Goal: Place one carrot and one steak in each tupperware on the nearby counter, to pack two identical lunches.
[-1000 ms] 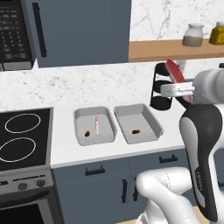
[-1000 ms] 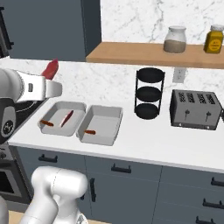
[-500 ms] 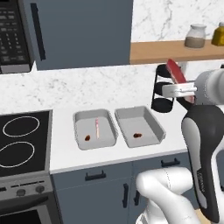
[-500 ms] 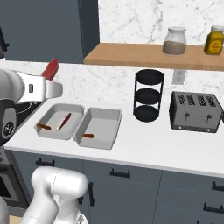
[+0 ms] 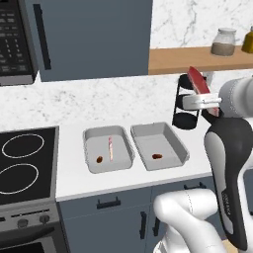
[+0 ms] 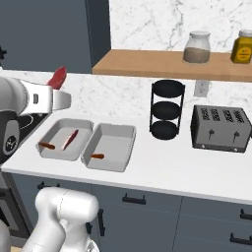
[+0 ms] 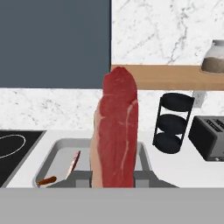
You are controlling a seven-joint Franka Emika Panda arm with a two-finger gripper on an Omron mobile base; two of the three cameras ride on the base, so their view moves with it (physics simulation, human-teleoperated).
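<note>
Steak point(image 7: 116, 131): second slab, standing upright in my gripper point(image 5: 203, 101), raised up on my side of the trays; I carry it high, I judge, to clear the tray rims.
Jaws: closed narrow on the slab's lower end; the contact itself is hidden by the meat in the hand view.
Left tupperware point(image 5: 94, 136): already holds one steak point(image 5: 110, 148) and one carrot point(image 5: 99, 159), so I count it packed.
Right tupperware point(image 5: 173, 138): holds only a carrot point(image 5: 157, 156); I judge this is where my slab belongs.
Surroundings: black tiered rack point(image 6: 167, 109) and toaster point(image 6: 219, 129) stand well apart from the trays.
Hard to make out: from the hand view, the right tray's carrot is screened by the steak.
</note>
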